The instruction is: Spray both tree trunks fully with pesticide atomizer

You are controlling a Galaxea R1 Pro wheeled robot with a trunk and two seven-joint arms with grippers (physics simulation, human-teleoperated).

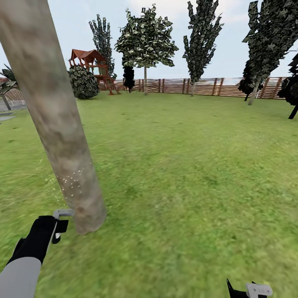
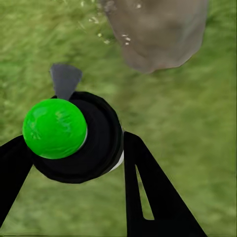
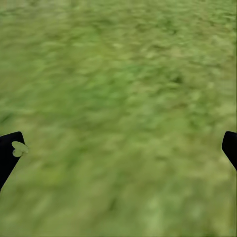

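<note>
Left pincer (image 2: 74, 163) is clamped round the green-topped atomizer (image 2: 55, 128) just beside the speckled tree trunk (image 1: 62, 136); right pincer (image 3: 118, 148) gapes wide over grass (image 3: 123, 74).

Left gripper (image 1: 58, 225) low, near trunk base, grey nozzle (image 1: 63, 213) at its tip just short of bark. Tree trunk (image 1: 54, 120) leans up and away beyond jaws, white specks (image 1: 73, 184) dotted on bark above nozzle. Lawn (image 1: 186, 165) stretches ahead to fence (image 1: 207, 86). Right gripper (image 1: 252, 290) well off to the side, over grass.
</note>
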